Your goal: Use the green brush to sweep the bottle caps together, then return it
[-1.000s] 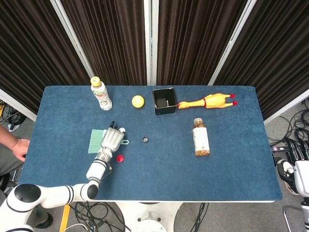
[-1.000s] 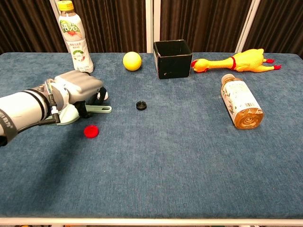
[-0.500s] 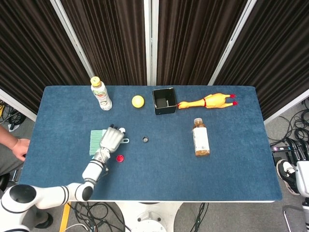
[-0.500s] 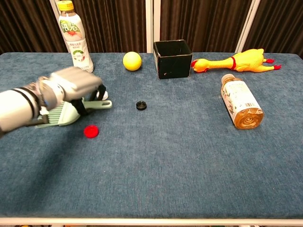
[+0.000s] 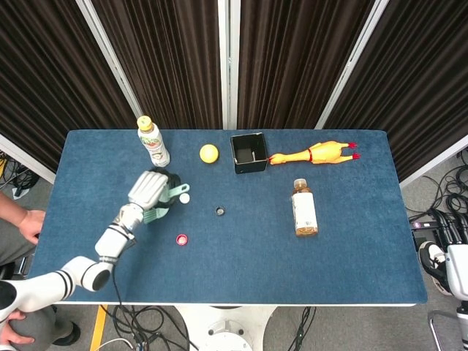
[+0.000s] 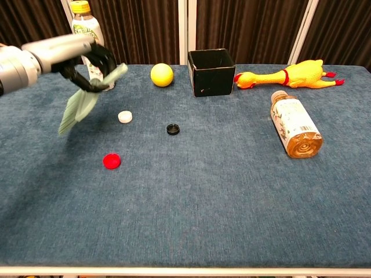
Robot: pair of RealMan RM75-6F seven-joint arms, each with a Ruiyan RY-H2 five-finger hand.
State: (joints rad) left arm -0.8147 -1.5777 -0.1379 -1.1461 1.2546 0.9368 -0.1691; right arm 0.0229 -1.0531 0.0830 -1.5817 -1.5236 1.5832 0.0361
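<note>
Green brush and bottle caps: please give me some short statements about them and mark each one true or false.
1. The left hand holds the green brush lifted off the table. True.
2. The red cap, the white cap and the black cap are already touching. False: they lie apart.
3. The brush bristles rest on the red cap. False: the brush hangs above the table, away from it.
4. The tea bottle lies on its side. True.
5. The yellow ball is inside the black box. False: it sits beside the box.
</note>
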